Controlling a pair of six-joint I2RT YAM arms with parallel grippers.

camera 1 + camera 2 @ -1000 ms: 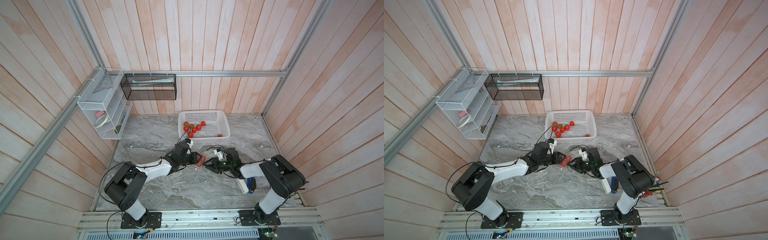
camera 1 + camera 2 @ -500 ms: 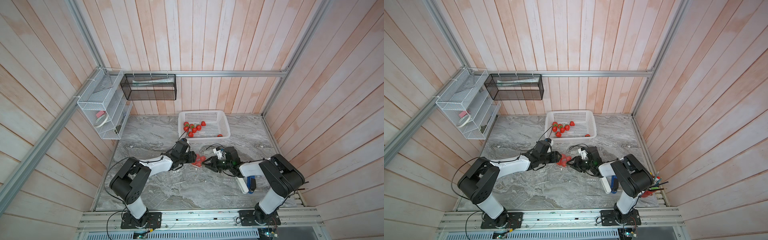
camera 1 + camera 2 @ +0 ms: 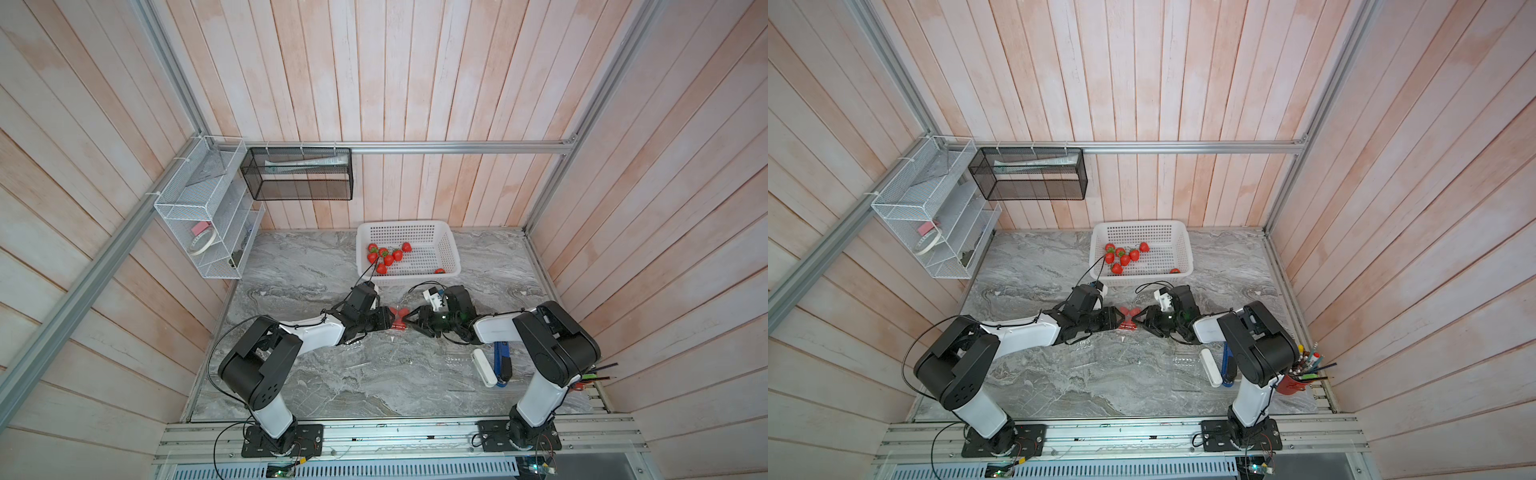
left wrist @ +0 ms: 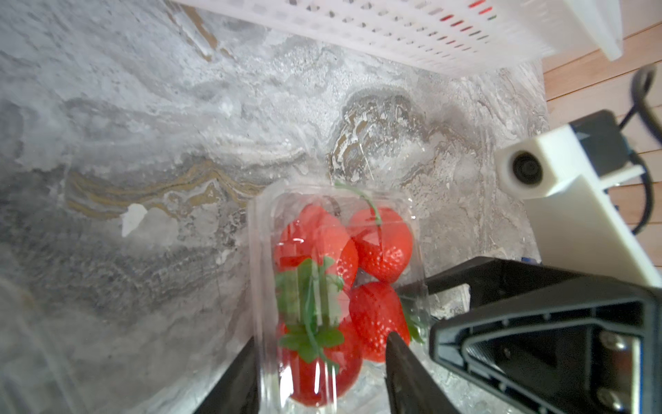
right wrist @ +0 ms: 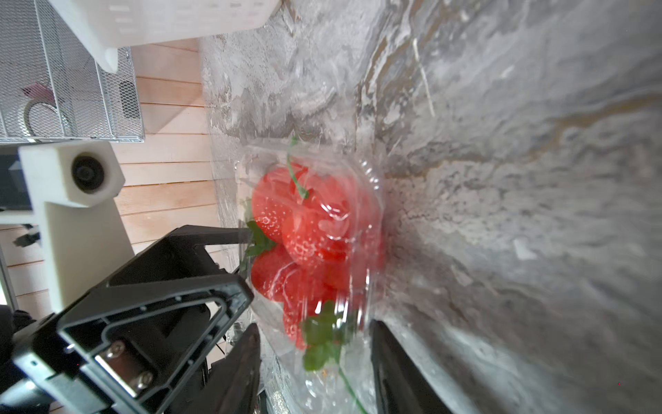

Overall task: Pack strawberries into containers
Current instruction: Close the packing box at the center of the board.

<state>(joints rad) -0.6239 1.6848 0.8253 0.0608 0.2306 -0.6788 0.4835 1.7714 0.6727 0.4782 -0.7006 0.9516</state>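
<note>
Nearest the arm bases, an empty clear container (image 3: 1185, 370) lies flat on the marble table (image 3: 1059, 374) beside the right arm, discernible only by its faint ribbed outline. At mid-table the packed container (image 4: 259, 258) rests on the marble. It is a clear clamshell with rounded corners and a glossy, reflective surface. It holds four strawberries (image 4: 381, 243) pressed together, bright red with pale seed dots and green leafy caps; one thin green stem curves out at the end away from the left gripper. The left gripper (image 3: 390, 322) and the right gripper (image 3: 409, 323) meet this container from opposite sides, tips facing each other. In each wrist view the fingers stand apart with the container between them: left fingers (image 4: 404, 369), right fingers (image 5: 390, 358). Whether either pair presses on the plastic or merely brackets it cannot be determined. Beyond, the white perforated basket (image 3: 452, 253) stands at the back wall. It contains a cluster of loose strawberries (image 3: 388, 260) toward its left side and one more (image 3: 439, 271) at its near rim.
</note>
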